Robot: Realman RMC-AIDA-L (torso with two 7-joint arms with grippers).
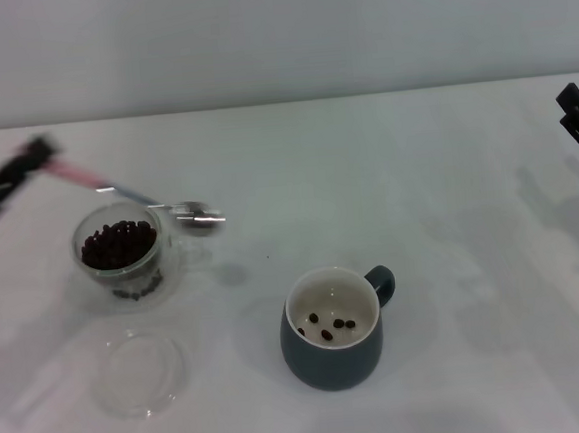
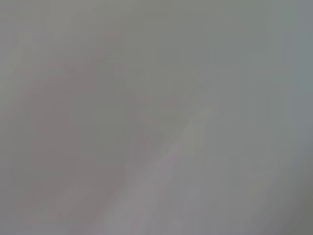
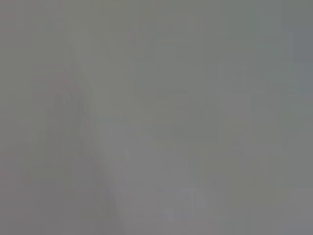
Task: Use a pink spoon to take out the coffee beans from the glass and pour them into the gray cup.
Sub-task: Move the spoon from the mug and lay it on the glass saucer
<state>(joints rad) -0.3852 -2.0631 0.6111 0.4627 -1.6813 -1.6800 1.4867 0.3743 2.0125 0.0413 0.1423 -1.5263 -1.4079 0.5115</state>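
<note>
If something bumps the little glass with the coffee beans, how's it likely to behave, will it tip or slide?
The glass looks short and wide with a bean load sitting low, so it would probably slide on the smooth white table rather than tip. Clear glass is likely fragile and slippery to grip. Its coffee beans lie below the rim, but a knock could still spill some.

Lab-like test setup: bare white table [image 1: 446, 164], plain white wall [image 1: 275, 37].

A white table [image 1: 446, 164] carries the glass [image 1: 120, 252], the gray cup [image 1: 334, 345] and a clear round dish [image 1: 138, 372].
</note>
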